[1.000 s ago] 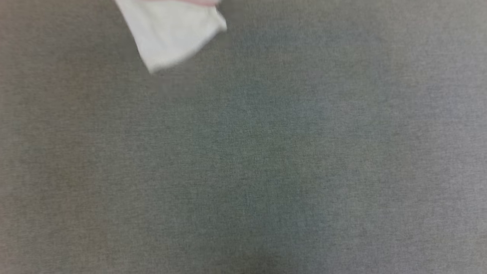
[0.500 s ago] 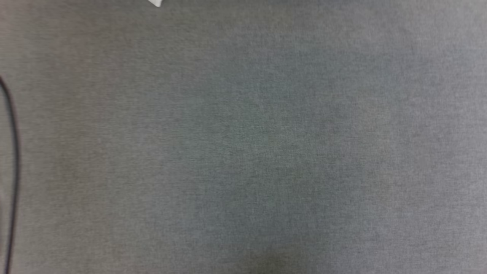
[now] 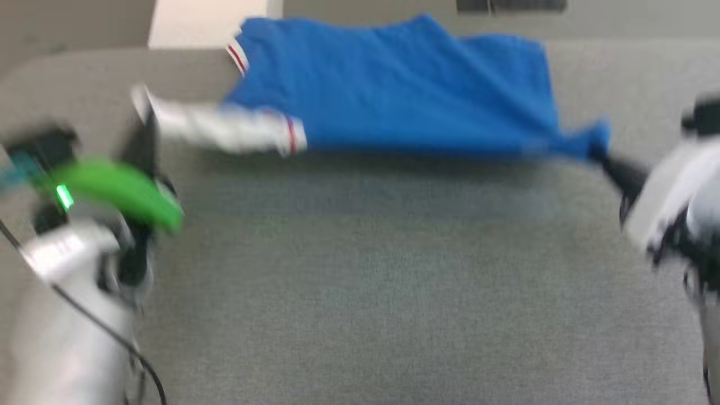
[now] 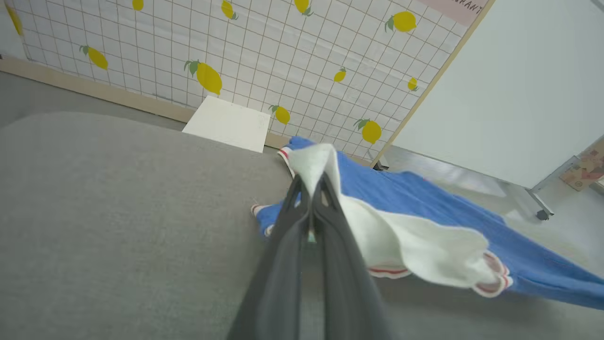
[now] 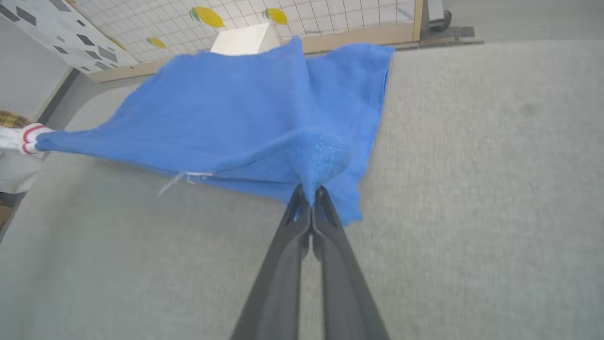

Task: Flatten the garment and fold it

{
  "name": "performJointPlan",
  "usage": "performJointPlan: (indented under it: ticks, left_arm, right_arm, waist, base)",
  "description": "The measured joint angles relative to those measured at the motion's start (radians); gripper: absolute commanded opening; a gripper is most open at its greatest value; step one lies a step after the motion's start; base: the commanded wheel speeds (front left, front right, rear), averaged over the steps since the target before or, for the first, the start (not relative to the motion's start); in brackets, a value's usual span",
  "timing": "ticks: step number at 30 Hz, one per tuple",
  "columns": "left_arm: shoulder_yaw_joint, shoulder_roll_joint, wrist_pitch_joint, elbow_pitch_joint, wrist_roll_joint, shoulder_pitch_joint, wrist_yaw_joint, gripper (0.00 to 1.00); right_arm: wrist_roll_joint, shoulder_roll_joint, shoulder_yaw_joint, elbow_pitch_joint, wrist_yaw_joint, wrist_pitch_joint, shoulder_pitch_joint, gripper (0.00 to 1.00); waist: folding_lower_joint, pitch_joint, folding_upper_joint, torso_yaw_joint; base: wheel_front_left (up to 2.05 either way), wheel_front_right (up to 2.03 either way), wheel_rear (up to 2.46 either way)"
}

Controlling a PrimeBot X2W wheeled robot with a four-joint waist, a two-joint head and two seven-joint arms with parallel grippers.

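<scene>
The garment (image 3: 405, 90), a royal-blue T-shirt with white sleeves and red-and-white trim, hangs stretched between both grippers over the far half of the grey table (image 3: 365, 292). In the blurred head view, my left gripper (image 3: 147, 112) is shut on the end of a white sleeve (image 3: 225, 129). My right gripper (image 3: 604, 154) is shut on a blue hem corner. In the left wrist view, my left gripper (image 4: 315, 182) pinches the white sleeve cloth of the garment (image 4: 424, 203). In the right wrist view, my right gripper (image 5: 309, 196) pinches a bunched blue corner of the garment (image 5: 236, 108), lifted off the table.
A lemon-patterned grid partition (image 4: 236, 56) and a white panel on castors (image 4: 519, 94) stand beyond the table. A pale flat board (image 3: 208, 22) lies past the far edge. A black cable (image 3: 95, 320) runs along my left arm. The table's near half is bare grey fabric.
The head camera has swung: earlier it showed bare grey table with a white sleeve leaving at the top edge; now it shows the stretched garment and both grippers.
</scene>
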Motion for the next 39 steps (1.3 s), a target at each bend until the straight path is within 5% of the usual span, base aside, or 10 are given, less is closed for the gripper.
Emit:
performJointPlan:
  ticks: [10, 21, 29, 39]
  left_arm:
    - [-0.06, -0.006, 0.154, -0.222, -0.062, 0.522, 0.127, 0.0]
    - [-0.109, 0.065, 0.393, -0.381, -0.132, 0.805, 0.248, 0.0]
    - [-0.04, 0.061, 0.366, -0.54, -0.182, 0.827, 0.266, 0.0]
    - [-0.022, 0.061, 0.355, -0.555, -0.162, 0.56, 0.246, 0.0]
  right_arm:
    - [0.004, -0.014, 0.012, -0.101, 0.0, -0.007, 0.399, 0.0]
    - [0.004, -0.078, 0.035, -0.159, 0.0, 0.115, 0.603, 0.0]
    - [-0.005, -0.068, -0.009, -0.207, 0.0, 0.123, 0.595, 0.0]
    - [-0.06, -0.045, -0.033, -0.202, 0.0, 0.161, 0.394, 0.0]
  waist:
    - [0.0, -0.141, 0.0, 0.006]
    - [-0.0001, -0.192, 0.0, -0.013]
    - [0.0, -0.172, 0.0, -0.016]
    - [0.0, -0.092, 0.0, -0.02]
  base:
    - [0.0, 0.0, 0.0]
    - [0.0, 0.0, 0.0]
    - [0.0, 0.0, 0.0]
    - [0.0, 0.0, 0.0]
